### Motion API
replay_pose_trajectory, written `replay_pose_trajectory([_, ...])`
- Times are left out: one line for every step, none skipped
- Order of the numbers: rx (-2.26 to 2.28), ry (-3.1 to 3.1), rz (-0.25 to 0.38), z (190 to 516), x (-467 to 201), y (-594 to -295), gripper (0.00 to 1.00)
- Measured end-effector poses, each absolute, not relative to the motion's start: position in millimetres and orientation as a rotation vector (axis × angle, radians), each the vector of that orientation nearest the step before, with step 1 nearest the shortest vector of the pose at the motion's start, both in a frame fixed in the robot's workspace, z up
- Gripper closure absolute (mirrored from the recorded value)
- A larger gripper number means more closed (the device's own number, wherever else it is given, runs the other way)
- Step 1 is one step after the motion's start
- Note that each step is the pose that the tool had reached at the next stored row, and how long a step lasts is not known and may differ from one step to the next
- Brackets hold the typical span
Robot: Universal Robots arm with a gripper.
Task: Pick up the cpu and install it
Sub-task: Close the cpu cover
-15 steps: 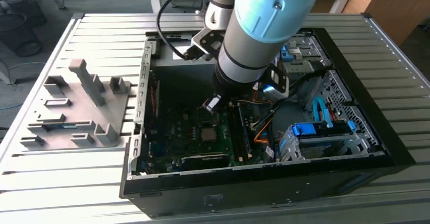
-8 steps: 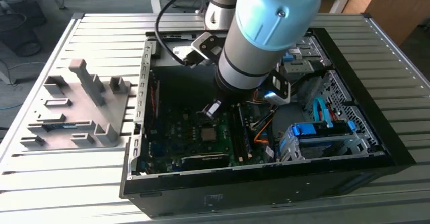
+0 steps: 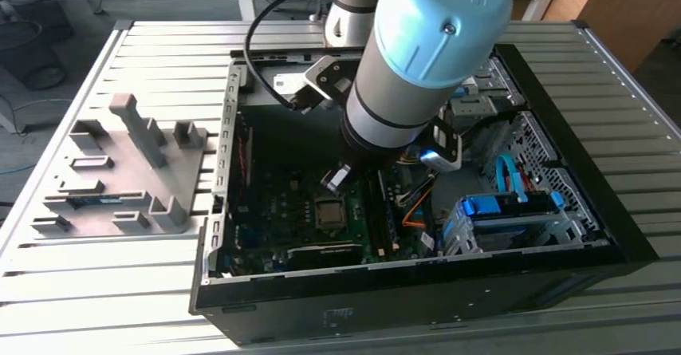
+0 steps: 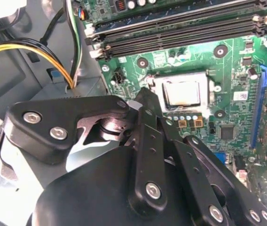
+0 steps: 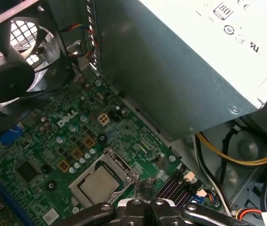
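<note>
The cpu (image 5: 98,184) is seen seated in the motherboard socket (image 4: 183,92); the gripper (image 5: 145,186) appears closed, holding nothing, just above.

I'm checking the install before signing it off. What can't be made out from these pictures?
- The gripper's fingertips: hidden by its own black linkage in the second wrist view, cut off at the frame edge in the first wrist view.
- The cpu in its socket: whether it is latched is too small to tell in both wrist views.
- Exterior view: the arm hides the case's middle.
</note>
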State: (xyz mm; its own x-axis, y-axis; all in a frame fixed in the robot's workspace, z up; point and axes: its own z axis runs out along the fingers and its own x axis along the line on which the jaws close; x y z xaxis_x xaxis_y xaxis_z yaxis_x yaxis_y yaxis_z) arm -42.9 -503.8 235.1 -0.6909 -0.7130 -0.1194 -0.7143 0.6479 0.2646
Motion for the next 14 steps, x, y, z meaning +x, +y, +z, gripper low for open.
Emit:
replay_pose_trajectory([-1.234, 2.850, 0.456, 235.1, -42.9, -503.9, 0.90])
replay_pose_trajectory([-1.235, 2.851, 0.451, 235.0, -42.9, -503.9, 0.90])
replay_pose_trajectory([-1.235, 2.852, 0.449, 234.8, -42.8, -503.9, 0.90])
replay_pose_trajectory([-1.236, 2.853, 0.448, 234.6, -42.8, -504.0, 0.90])
replay_pose_trajectory([-1.236, 2.855, 0.445, 234.3, -42.6, -504.0, 0.90])
replay_pose_trajectory([-1.238, 2.859, 0.442, 233.9, -41.6, -504.0, 0.90])
replay_pose_trajectory([-1.240, 2.863, 0.436, 233.5, -40.2, -504.0, 0.90])
replay_pose_trajectory([-1.244, 2.868, 0.429, 232.9, -39.0, -504.0, 0.90])
replay_pose_trajectory([-1.246, 2.871, 0.423, 232.4, -37.8, -504.0, 0.90])
replay_pose_trajectory([-1.248, 2.875, 0.416, 231.8, -36.8, -504.0, 0.90])
replay_pose_trajectory([-1.250, 2.881, 0.403, 231.4, -36.3, -503.6, 0.90])
replay_pose_trajectory([-1.251, 2.889, 0.382, 231.1, -36.2, -501.9, 0.90])
replay_pose_trajectory([-1.254, 2.899, 0.356, 230.9, -36.2, -499.9, 0.90])
replay_pose_trajectory([-1.257, 2.909, 0.331, 230.8, -36.2, -497.9, 0.90])
